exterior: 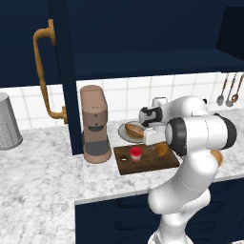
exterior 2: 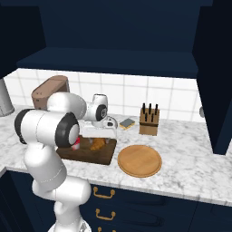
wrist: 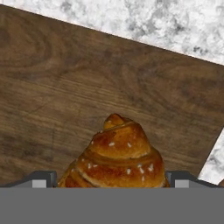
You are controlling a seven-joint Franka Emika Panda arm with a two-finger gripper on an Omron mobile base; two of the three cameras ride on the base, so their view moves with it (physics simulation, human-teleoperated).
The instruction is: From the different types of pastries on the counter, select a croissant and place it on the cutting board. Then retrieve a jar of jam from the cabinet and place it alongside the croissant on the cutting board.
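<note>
We find the croissant (wrist: 118, 155) lying on the cutting board (wrist: 52, 96), with the jaws (wrist: 111, 179) directly over it; in the hand view one tip stands at each side of the pastry, so the jaws are spread about as wide as the croissant. We cannot tell whether the tips touch it or grip it.

From the left base view, the cutting board (exterior: 145, 164) sits on the table (exterior: 43, 176) just beside the coffee machine (exterior: 95, 124). The jar of jam (exterior: 136, 153) stands upright on the board, near the croissant (exterior: 162, 149) but apart from it. The longer pastry (exterior: 135, 129) lies on a plate (exterior: 125, 136) behind the board.

From the right base view, a round wooden plate (exterior 2: 140, 160) lies just beside the board (exterior 2: 97, 156), with a knife block (exterior 2: 149, 121) and a sponge (exterior 2: 127, 123) farther back. The cabinet door (exterior: 64, 71) with its curved handle (exterior: 44, 71) stands open.
</note>
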